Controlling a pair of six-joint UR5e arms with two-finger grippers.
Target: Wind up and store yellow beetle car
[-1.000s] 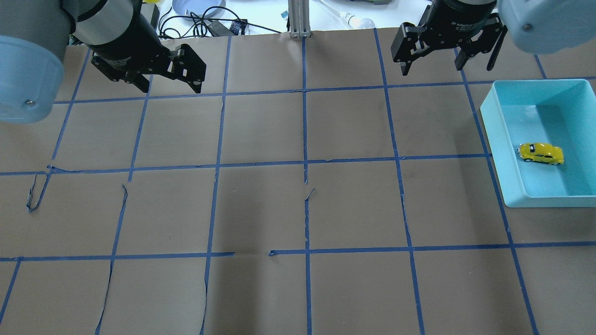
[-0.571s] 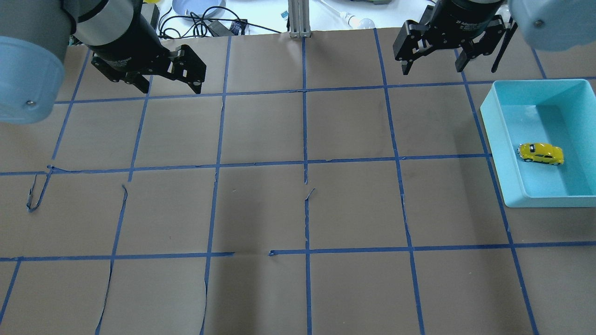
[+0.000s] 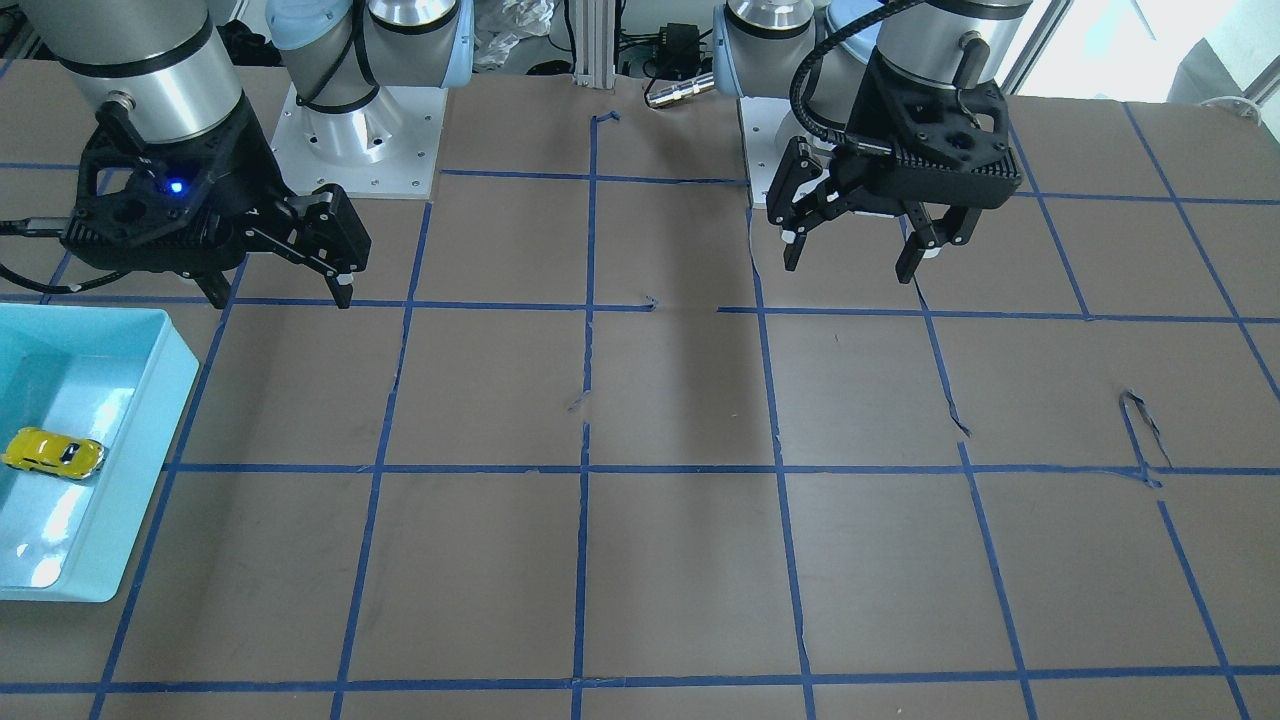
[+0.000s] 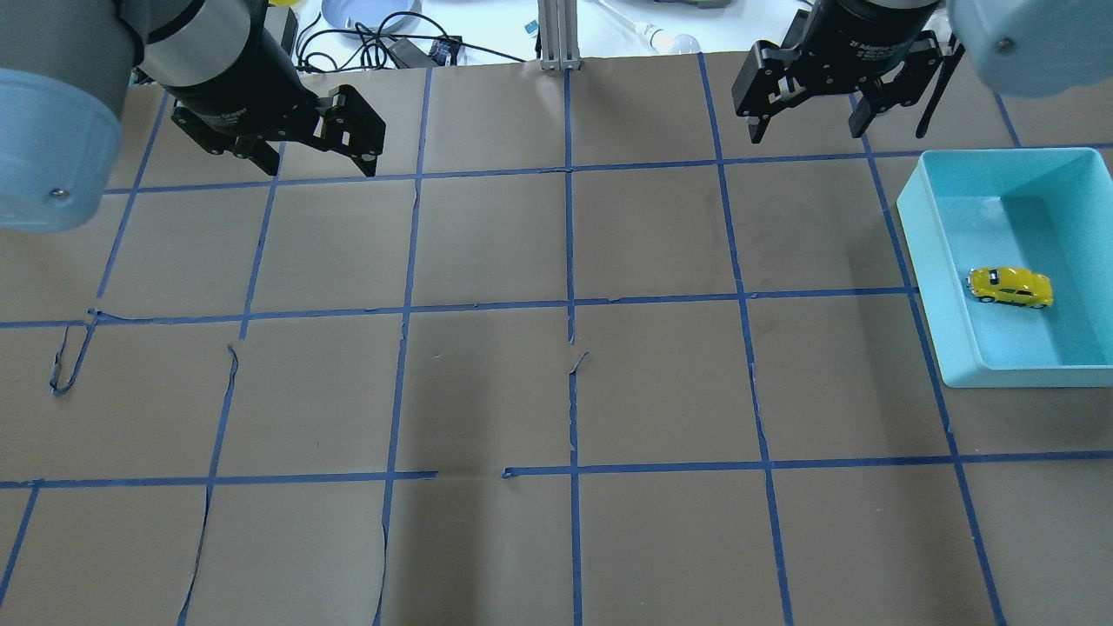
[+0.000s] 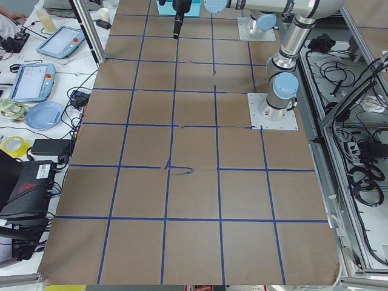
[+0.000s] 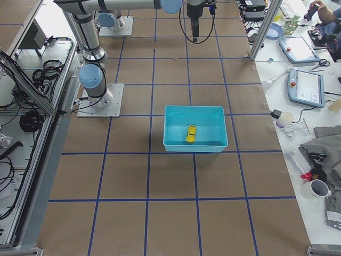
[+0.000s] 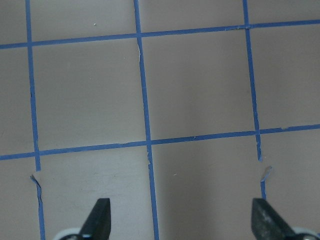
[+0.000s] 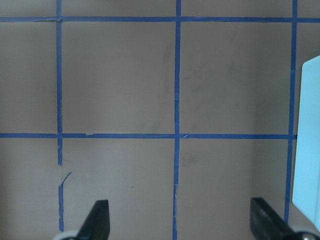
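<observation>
We are logging the yellow beetle car [image 4: 1010,287] sitting on its wheels inside the turquoise bin [image 4: 922,261], long axis running side to side across the robot's front. The right gripper [image 4: 804,130] is hanging inboard of the bin, jaws spread. The car is lying outboard of it. The left gripper [image 4: 320,165], likewise spread, is hanging well apart. Neither wrist camera is showing the car, and any winder is too small to see.

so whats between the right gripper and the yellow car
In the overhead view, from the right gripper, only bare taped table, then the teal bin wall; the yellow beetle car lies inside.
</observation>
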